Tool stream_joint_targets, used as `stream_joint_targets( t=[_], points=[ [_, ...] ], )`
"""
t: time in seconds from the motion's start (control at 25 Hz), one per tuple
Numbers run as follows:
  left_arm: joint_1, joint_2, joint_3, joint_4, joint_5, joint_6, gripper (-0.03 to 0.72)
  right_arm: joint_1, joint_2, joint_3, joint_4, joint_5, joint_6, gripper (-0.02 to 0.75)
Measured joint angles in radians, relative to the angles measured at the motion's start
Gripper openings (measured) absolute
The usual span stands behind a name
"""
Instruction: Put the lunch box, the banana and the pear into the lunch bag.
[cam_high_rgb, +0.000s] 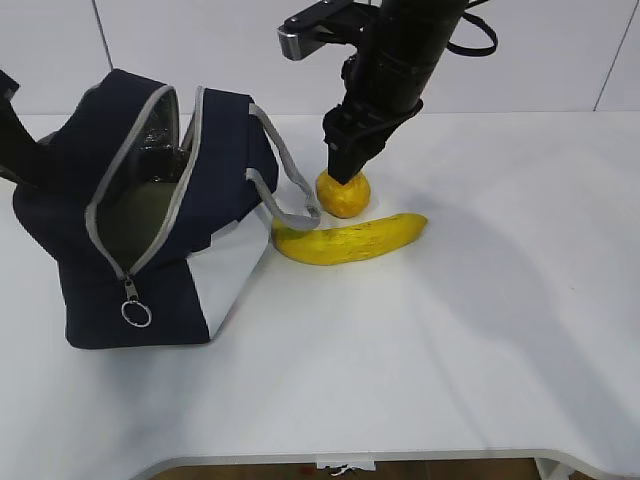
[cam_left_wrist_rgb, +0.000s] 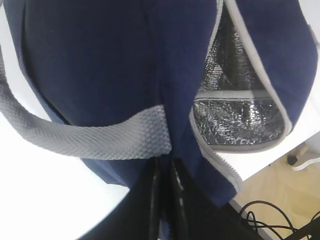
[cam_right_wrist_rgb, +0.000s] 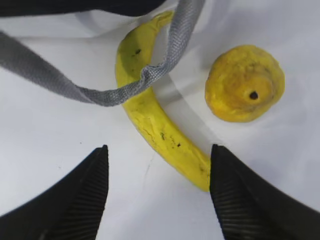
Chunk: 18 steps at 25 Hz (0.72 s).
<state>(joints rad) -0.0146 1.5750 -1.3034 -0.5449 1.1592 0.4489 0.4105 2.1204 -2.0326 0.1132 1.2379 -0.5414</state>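
The navy lunch bag (cam_high_rgb: 60, 200) stands at the left, its zipper open. A dull green surface (cam_high_rgb: 130, 215) shows inside; I cannot tell whether it is the lunch box. The orange-yellow pear (cam_high_rgb: 343, 195) sits on the table right of the bag, with the banana (cam_high_rgb: 350, 240) lying just in front of it. My right gripper (cam_high_rgb: 345, 168) is open and empty, its tips well above the table. In the right wrist view the gripper (cam_right_wrist_rgb: 157, 150) hovers over the table, with the banana (cam_right_wrist_rgb: 150, 120) and pear (cam_right_wrist_rgb: 245, 82) ahead. My left gripper (cam_left_wrist_rgb: 167, 172) is shut on the bag's navy fabric (cam_left_wrist_rgb: 100, 60).
One grey handle loop (cam_high_rgb: 290, 170) hangs over the banana's left end and shows in the right wrist view (cam_right_wrist_rgb: 50, 75). The ring zipper pull (cam_high_rgb: 136, 314) hangs at the bag's front. Silver lining (cam_left_wrist_rgb: 235, 115) shows inside. The white table's (cam_high_rgb: 450, 380) front edge is near.
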Motion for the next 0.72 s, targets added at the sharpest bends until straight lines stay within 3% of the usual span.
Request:
stream_joint_targets(
  t=[0.32,0.72],
  points=[
    [0.000,0.000,0.000,0.023,0.000,0.000,-0.003,0.000,0.009,0.000,0.012,0.002,-0.302,0.492],
    [0.000,0.000,0.000,0.030,-0.001,0.000,-0.003,0.000,0.094,0.000,0.039,0.000,-0.472,0.492]
  ],
)
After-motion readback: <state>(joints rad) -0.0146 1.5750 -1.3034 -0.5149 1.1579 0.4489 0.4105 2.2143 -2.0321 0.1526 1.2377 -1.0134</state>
